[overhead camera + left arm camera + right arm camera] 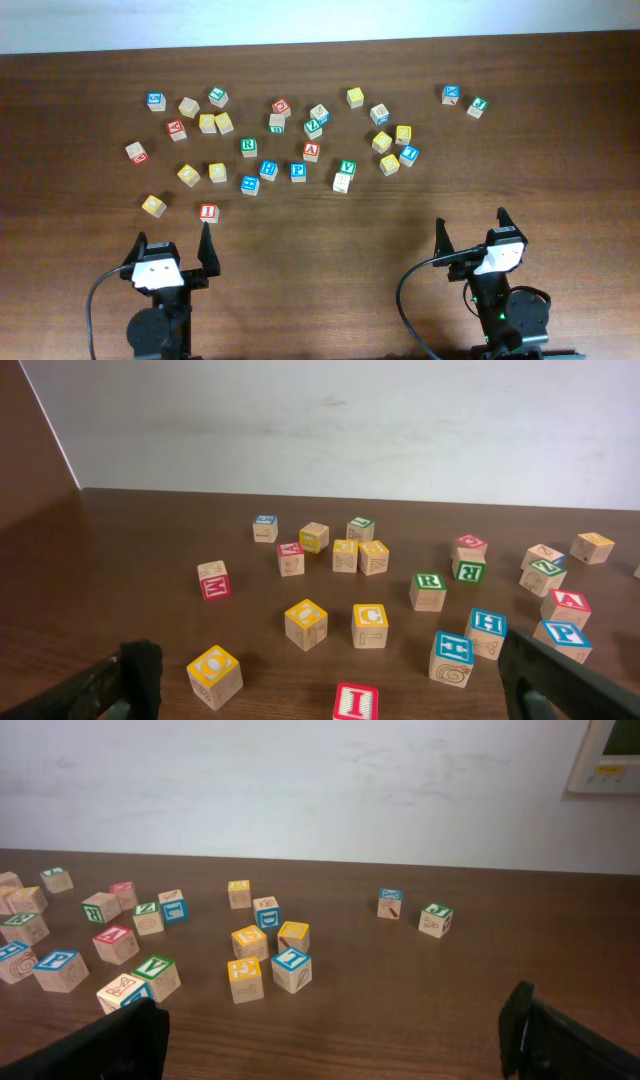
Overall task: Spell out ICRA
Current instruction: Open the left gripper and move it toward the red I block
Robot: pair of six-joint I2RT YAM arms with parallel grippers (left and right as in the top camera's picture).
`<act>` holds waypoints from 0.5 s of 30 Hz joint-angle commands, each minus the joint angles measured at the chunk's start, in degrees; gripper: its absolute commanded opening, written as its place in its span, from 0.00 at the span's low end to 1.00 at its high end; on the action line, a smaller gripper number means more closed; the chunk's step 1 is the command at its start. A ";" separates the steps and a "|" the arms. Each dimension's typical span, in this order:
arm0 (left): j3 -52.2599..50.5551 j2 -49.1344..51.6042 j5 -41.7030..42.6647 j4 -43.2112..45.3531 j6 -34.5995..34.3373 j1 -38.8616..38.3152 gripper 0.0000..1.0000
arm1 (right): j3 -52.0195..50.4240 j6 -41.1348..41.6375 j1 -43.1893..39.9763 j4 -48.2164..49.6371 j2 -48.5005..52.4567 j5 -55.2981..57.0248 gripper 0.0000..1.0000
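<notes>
The red I block [208, 212] sits alone just in front of my left gripper [174, 238] and shows at the bottom edge of the left wrist view [355, 701], between the spread fingers [325, 675]. The yellow C block [217, 172] [370, 625], the green R block [248, 147] [428, 589] and the red A block [312, 151] [566, 606] lie farther back among the scattered blocks. My left gripper is open and empty. My right gripper [471, 226] [335, 1020] is open and empty over bare table at the front right.
Several other letter blocks are scattered across the far half of the table, such as a yellow O block [152, 205] [213, 673], a blue P block [298, 172] and two blocks at the far right [452, 95]. A white wall stands behind the table.
</notes>
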 commanded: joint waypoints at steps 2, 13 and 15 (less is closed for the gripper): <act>-0.13 0.24 0.42 -0.33 0.70 -0.33 0.99 | -0.42 -0.35 -0.44 -0.22 -0.17 0.48 0.98; 0.22 0.24 38.32 38.73 -9.01 -0.33 0.99 | -0.42 -0.35 -0.44 -0.22 -0.17 0.48 0.98; 5.18 0.37 30.82 43.21 -15.74 -0.33 0.99 | -0.42 -0.35 -0.44 -0.22 -0.17 0.48 0.98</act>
